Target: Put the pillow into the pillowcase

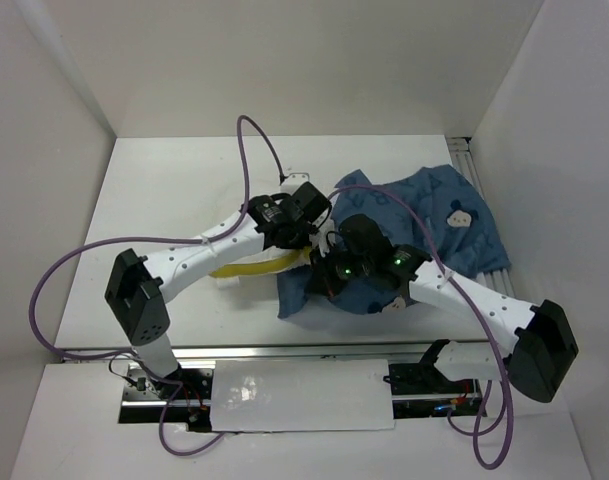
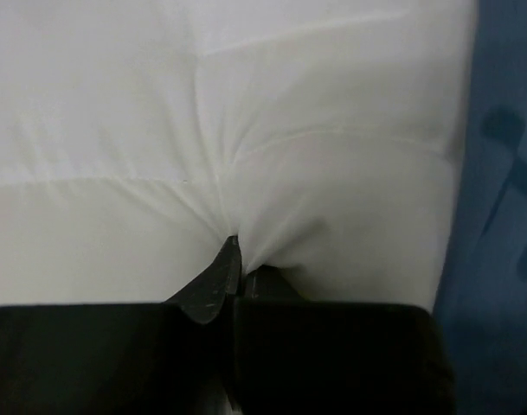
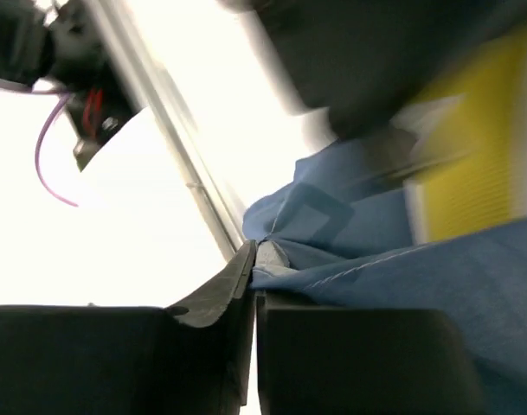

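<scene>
From above, both arms meet over the middle of the table [image 1: 164, 200]. There the pillow [image 1: 246, 270] peeks out under the left arm, its yellow-trimmed edge just beside the crumpled pillowcase [image 1: 434, 210] lying right of centre. At the left wrist, the left gripper [image 2: 235, 259] is pinched tight on a pucker of white pillow fabric. At the right wrist, the right gripper [image 3: 253, 259] is clamped on the pillowcase's blue hem.

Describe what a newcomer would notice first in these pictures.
The blue pillowcase lies crumpled right of centre on the table. At its left edge the left gripper pinches the white pillow, while the right gripper pinches a pillowcase hem.
</scene>
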You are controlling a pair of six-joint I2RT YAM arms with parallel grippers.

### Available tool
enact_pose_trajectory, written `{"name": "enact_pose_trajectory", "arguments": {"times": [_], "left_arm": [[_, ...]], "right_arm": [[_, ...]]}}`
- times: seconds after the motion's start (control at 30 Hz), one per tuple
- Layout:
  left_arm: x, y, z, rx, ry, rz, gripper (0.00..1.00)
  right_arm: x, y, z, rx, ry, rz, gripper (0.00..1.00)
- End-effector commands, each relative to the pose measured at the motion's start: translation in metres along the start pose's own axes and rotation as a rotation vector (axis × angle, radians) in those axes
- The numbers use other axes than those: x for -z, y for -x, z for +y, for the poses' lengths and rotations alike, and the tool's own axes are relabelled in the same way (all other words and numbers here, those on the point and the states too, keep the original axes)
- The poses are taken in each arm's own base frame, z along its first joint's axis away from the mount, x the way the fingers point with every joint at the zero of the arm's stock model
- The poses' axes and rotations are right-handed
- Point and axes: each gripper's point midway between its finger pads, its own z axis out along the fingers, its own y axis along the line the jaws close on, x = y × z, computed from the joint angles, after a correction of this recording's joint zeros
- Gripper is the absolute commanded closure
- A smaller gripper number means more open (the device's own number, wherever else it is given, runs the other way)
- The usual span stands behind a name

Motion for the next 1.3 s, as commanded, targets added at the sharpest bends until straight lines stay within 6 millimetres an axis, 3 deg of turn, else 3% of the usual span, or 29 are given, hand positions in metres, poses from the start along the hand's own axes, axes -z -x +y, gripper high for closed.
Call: {"name": "enact_pose_trajectory", "arguments": {"times": [0.0,0.03,0.07,0.1,0.17,0.23,0.27,0.33,0.37,0.5,0.57,0.73,0.87,0.9,1.0,1.07,1.1,1.13,1.17,1.2,1.23,1.27], "left_arm": [[0.004,0.042,-0.030,0.218,-0.140,-0.123,1.00],[0.001,0.038,-0.028,0.213,-0.132,-0.115,1.00],[-0.001,0.026,-0.026,0.197,-0.126,-0.100,1.00],[-0.001,0.026,-0.026,0.197,-0.126,-0.100,1.00],[-0.001,0.008,-0.024,0.156,-0.128,-0.083,1.00],[-0.004,-0.012,-0.021,0.112,-0.116,-0.056,1.00],[-0.010,-0.030,-0.016,0.072,-0.096,-0.027,0.91],[-0.011,-0.049,-0.005,0.035,-0.065,0.024,0.62],[-0.012,-0.057,0.005,0.047,-0.027,0.037,0.55],[0.000,-0.065,0.026,0.038,0.010,0.054,0.32],[0.006,-0.066,0.030,0.039,0.009,0.053,0.27],[0.023,-0.050,0.041,0.051,-0.007,0.011,0.02],[0.021,-0.006,0.061,0.131,0.000,-0.040,0.00],[0.008,0.005,0.072,0.153,0.019,-0.029,0.00],[-0.012,0.044,0.070,0.197,-0.041,-0.056,0.00],[-0.034,0.070,0.056,0.166,-0.073,-0.086,0.00],[-0.041,0.078,0.050,0.154,-0.078,-0.095,0.00],[-0.040,0.099,0.040,0.134,-0.100,-0.136,0.00],[-0.061,0.097,0.035,0.108,-0.084,-0.111,0.00],[-0.069,0.106,0.033,0.106,-0.083,-0.123,0.00],[-0.068,0.124,0.021,0.087,-0.121,-0.152,0.00],[-0.092,0.115,0.016,0.066,-0.111,-0.114,0.00]], "right_arm": [[0.016,0.019,0.075,0.225,0.323,-0.099,0.91],[0.013,0.027,0.060,0.208,0.225,-0.132,0.81],[0.009,0.023,0.046,0.177,0.147,-0.124,0.61],[0.009,0.023,0.045,0.176,0.146,-0.124,0.61],[0.006,0.017,0.032,0.154,0.078,-0.098,0.35],[0.010,0.010,0.030,0.133,0.056,-0.054,0.30],[0.010,0.004,0.031,0.129,0.058,-0.029,0.28],[0.018,0.001,0.030,0.122,0.037,-0.018,0.22],[0.027,0.008,0.030,0.115,0.005,-0.049,0.20],[0.052,0.025,0.016,0.087,-0.146,-0.103,0.08],[0.060,0.034,0.014,0.080,-0.185,-0.132,0.07],[0.078,0.065,-0.003,0.043,-0.349,-0.200,0.06],[0.100,0.098,-0.045,-0.079,-0.647,-0.326,0.06],[0.105,0.102,-0.069,-0.134,-0.778,-0.351,0.06],[0.112,0.119,-0.090,-0.184,-0.884,-0.385,0.06],[0.110,0.129,-0.115,-0.230,-0.942,-0.379,0.06],[0.109,0.131,-0.125,-0.246,-0.959,-0.371,0.06],[0.100,0.129,-0.140,-0.266,-0.971,-0.336,0.06],[0.107,0.136,-0.161,-0.306,-1.003,-0.358,0.06],[0.110,0.145,-0.170,-0.325,-1.004,-0.376,0.06],[0.098,0.143,-0.185,-0.322,-0.991,-0.329,0.06],[0.097,0.147,-0.197,-0.341,-0.996,-0.333,0.07]]}}
